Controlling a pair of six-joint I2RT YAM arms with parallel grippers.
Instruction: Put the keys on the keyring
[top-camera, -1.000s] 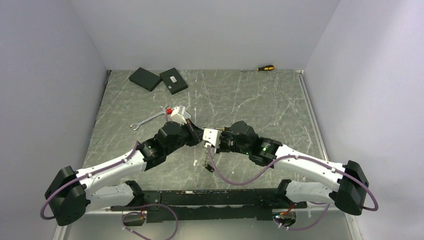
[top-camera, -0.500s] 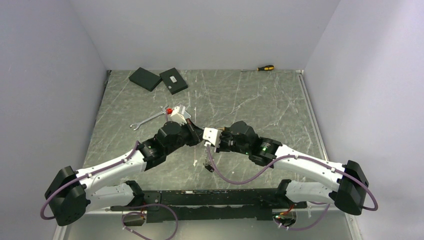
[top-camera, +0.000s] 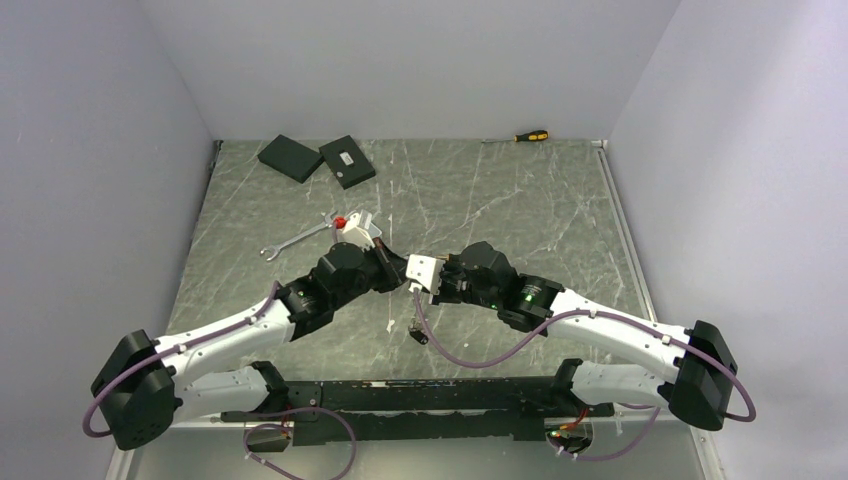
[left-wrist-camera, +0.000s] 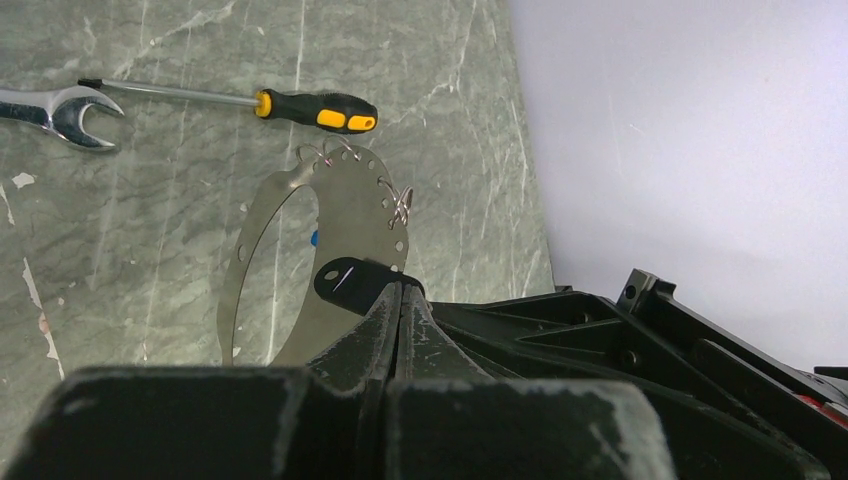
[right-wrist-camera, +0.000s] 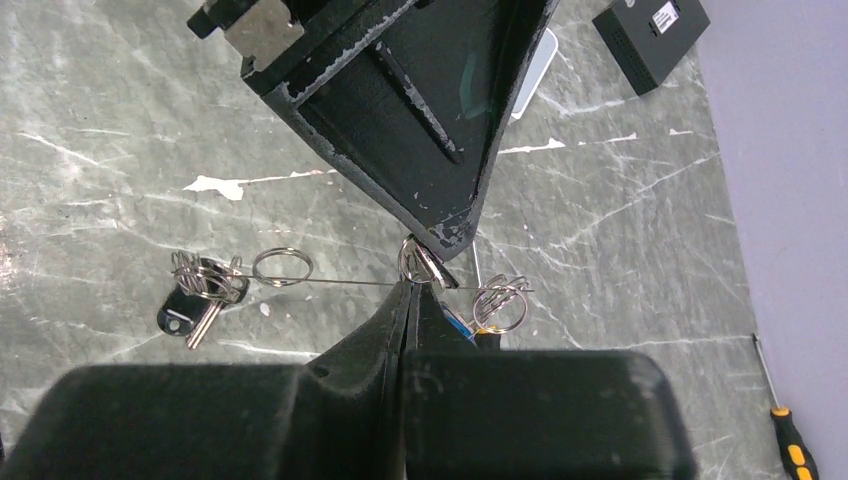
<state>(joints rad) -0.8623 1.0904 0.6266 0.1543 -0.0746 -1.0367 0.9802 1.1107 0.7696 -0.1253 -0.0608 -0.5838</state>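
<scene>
The keyring (left-wrist-camera: 352, 215) is a thin flat silver hoop with small holes and wire rings along it. In the right wrist view it shows edge-on as a thin line (right-wrist-camera: 340, 284). My left gripper (left-wrist-camera: 402, 290) is shut on a black-headed key (left-wrist-camera: 345, 282) held against the hoop. My right gripper (right-wrist-camera: 410, 288) is shut on the hoop's edge, tip to tip with the left fingers (right-wrist-camera: 440, 215). Another black-headed key (right-wrist-camera: 188, 315) hangs from split rings (right-wrist-camera: 208, 274) on the hoop. A blue key (right-wrist-camera: 458, 324) peeks beside my right fingers. In the top view both grippers (top-camera: 405, 280) meet at mid-table.
A silver wrench (top-camera: 290, 240) lies left of the arms. An orange-and-black screwdriver (top-camera: 525, 136) lies at the back edge. Two black boxes (top-camera: 290, 157) (top-camera: 347, 160) sit at the back left. The wall rises close on the right.
Almost nothing has moved. Both grippers stay shut and together; the black key dangling under them has shifted slightly.
</scene>
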